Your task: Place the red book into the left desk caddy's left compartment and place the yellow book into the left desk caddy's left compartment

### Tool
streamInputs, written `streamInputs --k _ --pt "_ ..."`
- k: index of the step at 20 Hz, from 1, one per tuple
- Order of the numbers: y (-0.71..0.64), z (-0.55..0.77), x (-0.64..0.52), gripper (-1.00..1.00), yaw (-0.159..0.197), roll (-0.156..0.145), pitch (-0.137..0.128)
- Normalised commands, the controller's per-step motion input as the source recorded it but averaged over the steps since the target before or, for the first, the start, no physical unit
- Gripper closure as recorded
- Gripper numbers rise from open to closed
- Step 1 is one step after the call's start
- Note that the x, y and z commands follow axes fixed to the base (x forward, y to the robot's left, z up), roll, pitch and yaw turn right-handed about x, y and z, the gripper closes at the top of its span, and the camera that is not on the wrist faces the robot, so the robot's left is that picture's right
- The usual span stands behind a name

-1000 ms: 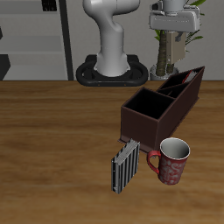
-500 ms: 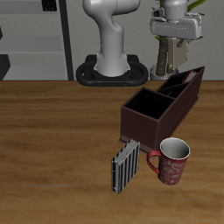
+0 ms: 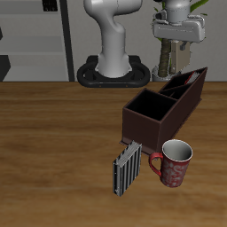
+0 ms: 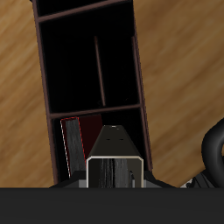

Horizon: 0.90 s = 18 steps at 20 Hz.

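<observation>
My gripper (image 3: 177, 42) is shut on the yellow book (image 4: 112, 144), a small greyish-tan book hanging upright below the fingers (image 3: 176, 55). It hovers above the far end of the left desk caddy (image 3: 146, 124), a long dark maroon box with dividers, also in the wrist view (image 4: 140, 96). The red book (image 3: 181, 85) leans slanted inside the caddy's left compartment (image 3: 190, 89). In the wrist view its dark-red cover and pale page edge (image 4: 70, 144) stand beside the held book, inside that compartment (image 4: 92, 131).
A red patterned mug (image 3: 175, 163) and a grey-and-black striped book (image 3: 127, 168) stand close to the caddy's near end, toward the table's front edge. The robot base (image 3: 111, 73) and a potted plant (image 3: 163, 64) are at the back.
The gripper with the yellow book came down a little over the caddy's far end between the earliest frame and now. Nothing else moved.
</observation>
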Motion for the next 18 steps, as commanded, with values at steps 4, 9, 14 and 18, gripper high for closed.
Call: streamInputs --k 4,9,14,18 --pt "-0.03 0.01 0.08 1.0 0.0 -0.005 -0.012" --pt "-0.01 -0.06 0.13 1.0 0.003 -0.013 -0.002" --pt "0.03 -0.1 0.08 1.0 -0.006 -0.006 0.032" --pt "0.04 -0.09 0.06 1.0 -0.005 0.005 0.028"
